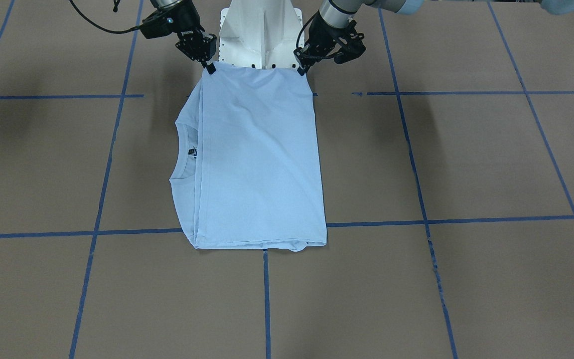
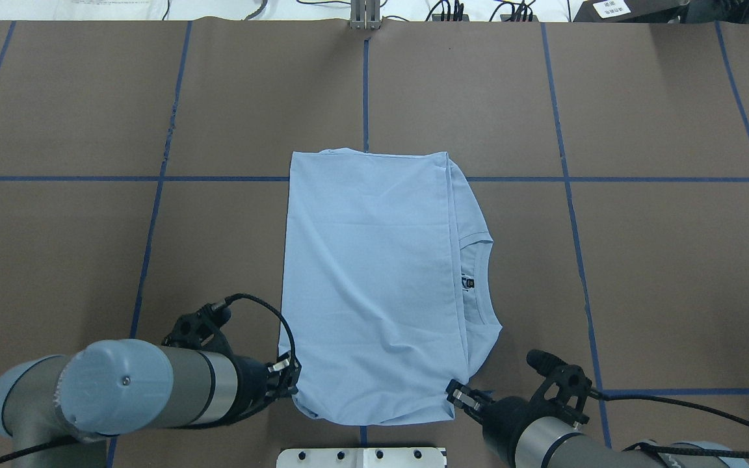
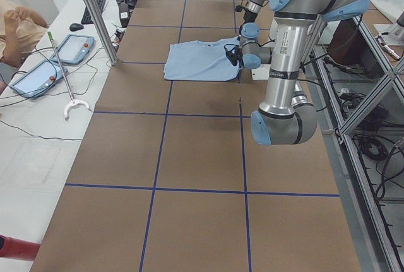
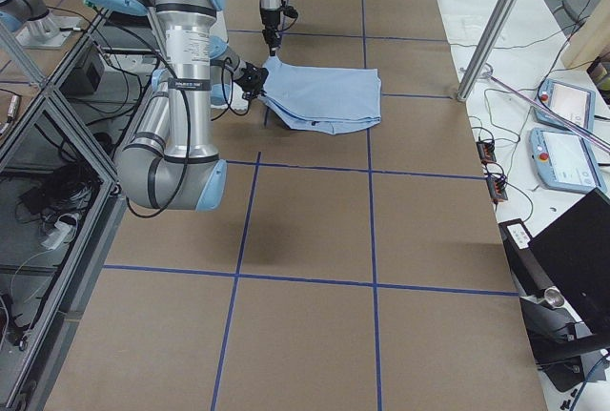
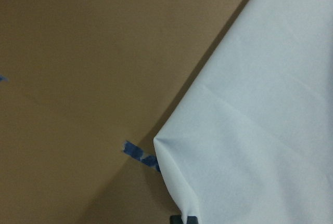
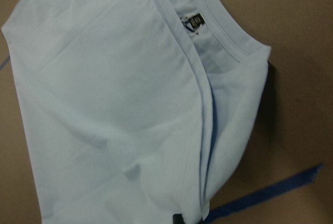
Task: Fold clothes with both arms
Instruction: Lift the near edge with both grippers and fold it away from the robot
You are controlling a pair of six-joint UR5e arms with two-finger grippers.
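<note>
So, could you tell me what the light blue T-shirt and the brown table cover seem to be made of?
The light blue T-shirt looks like soft, matte knit fabric, probably cotton: it creases and drapes. The brown table cover seems matte paper or card, flat and glare-free; its blue lines look like tape.

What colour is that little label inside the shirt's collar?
Black: small rectangular neck label, clearest in the right wrist view.

Even, diffuse overhead light keeps the exterior views bright and sharp. Soft shadows smudge the brown table [image 1: 466, 164] at the front-facing view's upper left and upper right of centre. Both wrist views are dimmer and slightly soft, with dark shadow hugging the edge of the T-shirt [image 6: 104, 104].
</note>
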